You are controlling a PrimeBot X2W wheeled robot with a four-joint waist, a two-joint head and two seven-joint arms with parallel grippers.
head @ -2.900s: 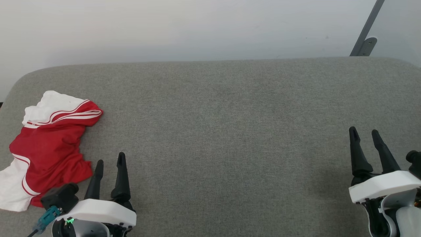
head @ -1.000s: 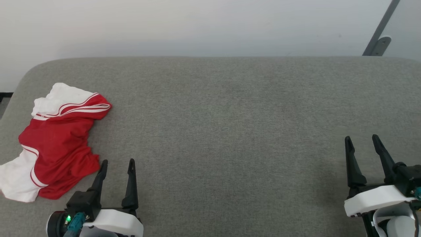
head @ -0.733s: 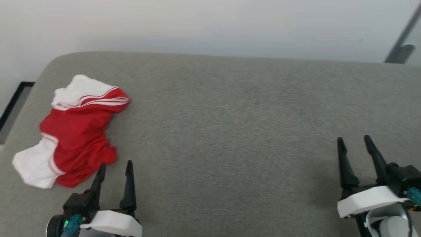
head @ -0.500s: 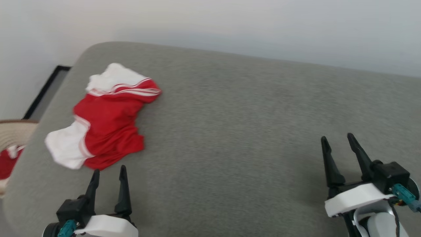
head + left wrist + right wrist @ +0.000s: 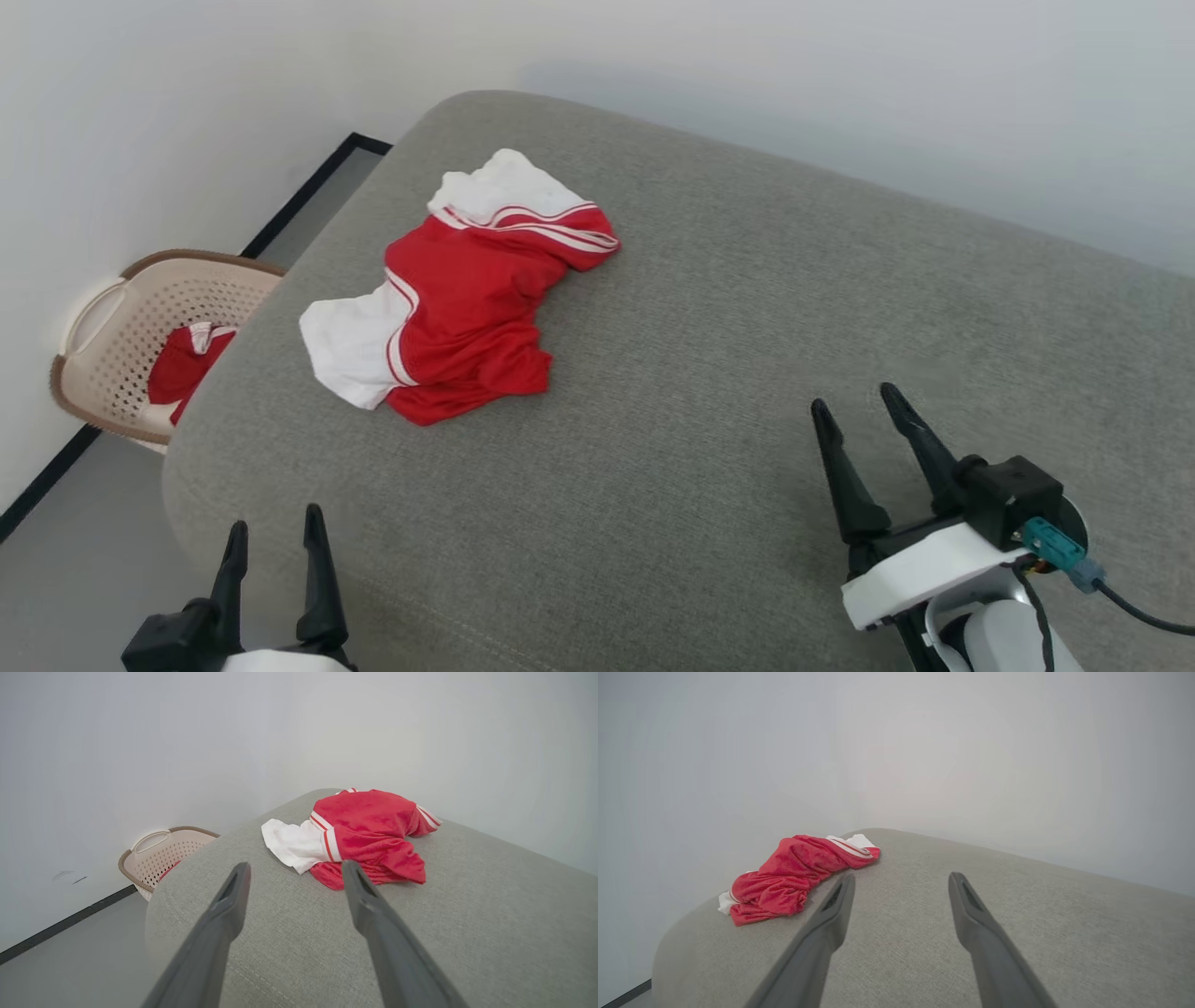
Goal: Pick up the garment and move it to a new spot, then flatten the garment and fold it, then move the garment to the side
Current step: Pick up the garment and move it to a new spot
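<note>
Here your left gripper [image 5: 275, 519] and right gripper [image 5: 853, 397] gape empty; the garment [image 5: 467, 299] at the cushion [image 5: 747, 308] corner looks light, limp: pinch a raised fold.

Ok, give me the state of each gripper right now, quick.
Left gripper: open, holding nothing.
Right gripper: open, holding nothing.

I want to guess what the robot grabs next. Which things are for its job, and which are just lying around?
For the job:
shirt
left pincer, open
right pincer, open

Just lying about:
basket
red cloth inside it
</note>
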